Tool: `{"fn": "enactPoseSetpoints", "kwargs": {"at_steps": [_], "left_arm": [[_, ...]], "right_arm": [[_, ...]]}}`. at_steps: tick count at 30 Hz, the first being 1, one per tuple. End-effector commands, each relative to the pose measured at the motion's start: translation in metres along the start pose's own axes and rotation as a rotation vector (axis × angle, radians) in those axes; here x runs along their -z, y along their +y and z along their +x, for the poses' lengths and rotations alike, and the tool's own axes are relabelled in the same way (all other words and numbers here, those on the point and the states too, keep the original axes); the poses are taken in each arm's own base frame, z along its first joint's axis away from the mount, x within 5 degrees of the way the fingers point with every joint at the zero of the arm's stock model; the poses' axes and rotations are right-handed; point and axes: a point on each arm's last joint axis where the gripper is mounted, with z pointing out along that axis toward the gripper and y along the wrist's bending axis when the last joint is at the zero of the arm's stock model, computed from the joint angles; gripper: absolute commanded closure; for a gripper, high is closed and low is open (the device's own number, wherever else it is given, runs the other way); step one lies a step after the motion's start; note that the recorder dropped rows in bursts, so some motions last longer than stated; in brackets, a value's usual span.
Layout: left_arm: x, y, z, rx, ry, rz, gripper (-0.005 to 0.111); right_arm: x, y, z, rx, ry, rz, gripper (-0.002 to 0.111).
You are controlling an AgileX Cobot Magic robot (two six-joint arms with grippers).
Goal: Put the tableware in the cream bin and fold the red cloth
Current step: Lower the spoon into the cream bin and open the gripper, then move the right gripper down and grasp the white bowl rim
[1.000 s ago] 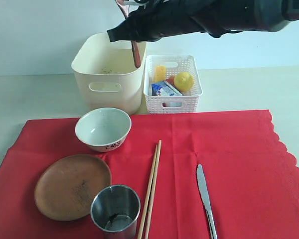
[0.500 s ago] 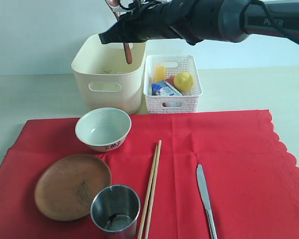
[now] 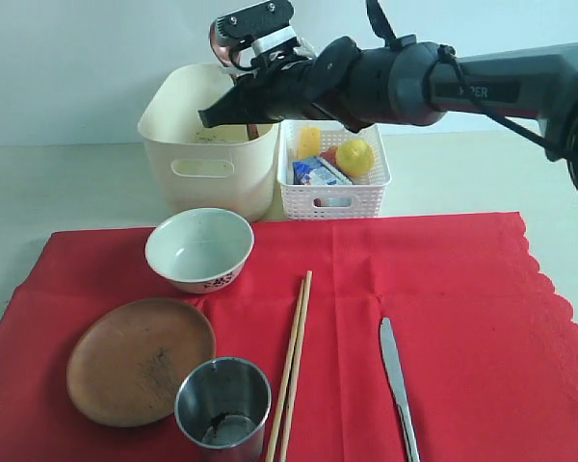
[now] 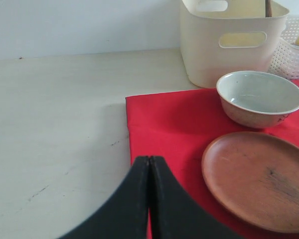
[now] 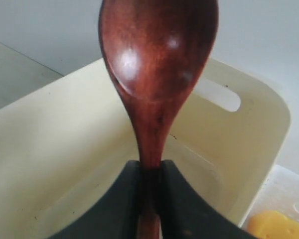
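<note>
Dark wooden spoon (image 5: 157, 74), clamped in right fingers (image 5: 114, 204) above cream bin (image 3: 173, 144), may clip its rim if dropped askew; left fingers (image 4: 132, 199) together.

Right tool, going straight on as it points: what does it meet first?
Probably the inside of the tall cream plastic bin; the right tool aims its dark wooden spoon into it. Wall or floor: unclear.
</note>
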Motion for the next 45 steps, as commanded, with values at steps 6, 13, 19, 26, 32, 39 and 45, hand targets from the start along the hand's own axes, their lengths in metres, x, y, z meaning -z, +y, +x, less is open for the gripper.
{"fn": "enactPoseSetpoints", "kwargs": {"at_steps": [6, 13, 19, 26, 32, 39, 45], "left_arm": [[0.0, 0.0, 0.0, 0.009, -0.015, -0.001, 0.107], [0.0, 0.0, 0.0, 0.009, -0.015, -0.001, 0.107], [0.0, 0.0, 0.0, 0.009, -0.015, -0.001, 0.107], [0.0, 0.0, 0.0, 0.009, -0.015, -0.001, 0.107], [0.0, 0.0, 0.0, 0.009, -0.015, -0.001, 0.107], [0.0, 0.0, 0.0, 0.009, -0.015, -0.001, 0.107], [0.0, 0.0, 0.0, 0.009, -0.015, -0.001, 0.107]], "right_arm": [[0.032, 0.012, -0.034, -0.002, 0.016, -0.134, 0.065], [0.087, 0.029, -0.064, 0.031, 0.169, -0.331, 0.065], [0.11, 0.032, -0.064, -0.028, 0.334, -0.365, 0.065], [0.122, 0.039, -0.049, -0.027, 0.535, -0.463, 0.065], [0.122, 0.042, -0.038, -0.047, 0.64, -0.503, 0.065], [0.114, 0.042, -0.025, -0.048, 0.702, -0.51, 0.065], [0.098, 0.041, -0.008, -0.065, 0.745, -0.492, 0.065]]}}
